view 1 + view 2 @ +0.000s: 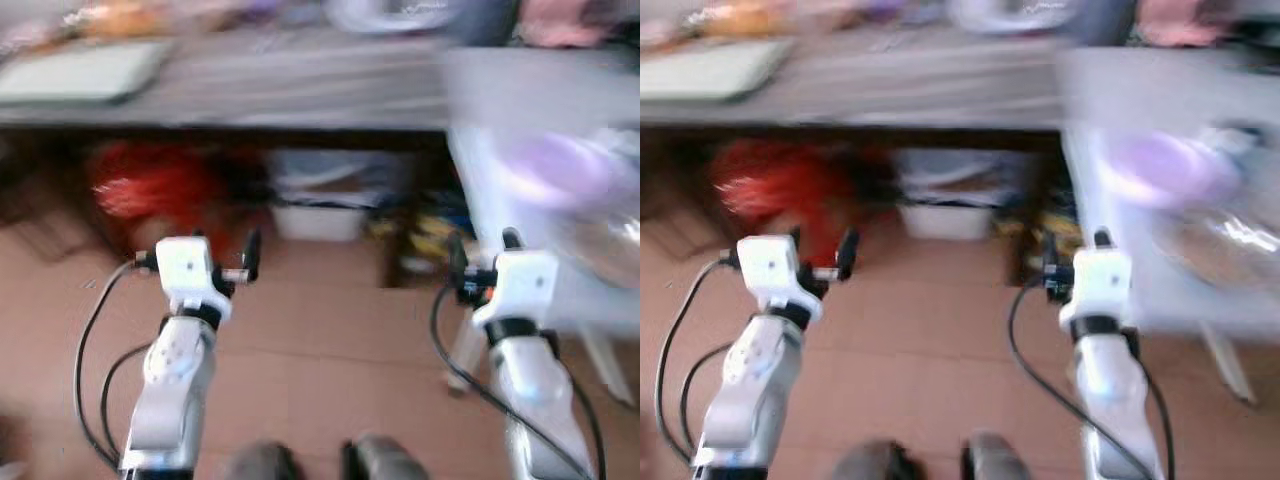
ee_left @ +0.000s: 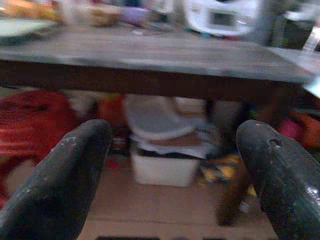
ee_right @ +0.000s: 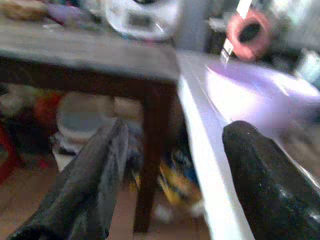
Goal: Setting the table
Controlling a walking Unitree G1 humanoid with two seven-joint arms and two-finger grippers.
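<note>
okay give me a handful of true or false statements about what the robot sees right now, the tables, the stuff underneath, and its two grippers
1. Both grippers are empty. True: the left gripper and the right gripper each have their fingers spread with nothing between them.
2. A purple bowl lies on the white table. True, though it is blurred.
3. The white table stands to the robot's left. False: it is on the right, next to the dark wooden table.
4. The red item sits on top of the wooden table. False: it is underneath it, on the floor.
5. The left gripper is touching the wooden table. False: it is held out in front of the table, apart from it.
</note>
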